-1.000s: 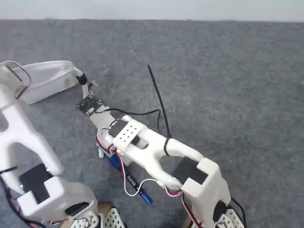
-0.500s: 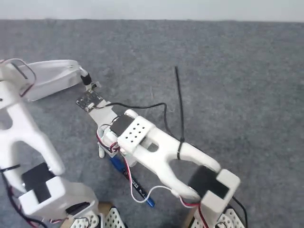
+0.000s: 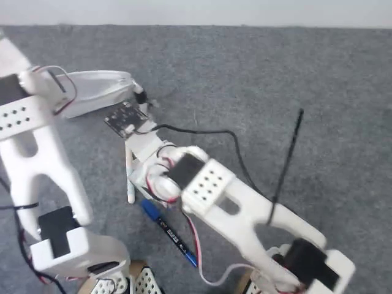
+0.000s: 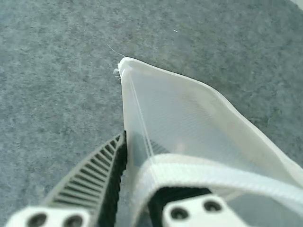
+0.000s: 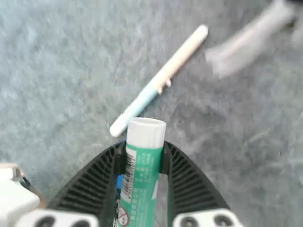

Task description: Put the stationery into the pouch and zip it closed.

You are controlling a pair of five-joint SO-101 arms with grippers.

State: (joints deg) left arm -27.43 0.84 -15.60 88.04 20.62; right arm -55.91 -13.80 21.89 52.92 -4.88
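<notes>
Your right gripper (image 5: 142,150) is pinching the glue stick (image 5: 141,165) by its body, cap end poking past the fingertips, above the white pen (image 5: 161,78). Your left gripper (image 4: 135,161) is clamped on the rim of the pouch (image 4: 189,118) at the far left of the grey carpet (image 3: 275,73), so carry the stick cap-first to the mouth, hold the pouch steady, and release only once it is well inside. How wide the mouth gapes and where the zip pull sits are hard to make out, the pale streak in the right wrist view is too blurred to name, and besides the 2 loose pieces, pen and blue marker (image 3: 171,236), you cannot tell what lies under the right arm.
</notes>
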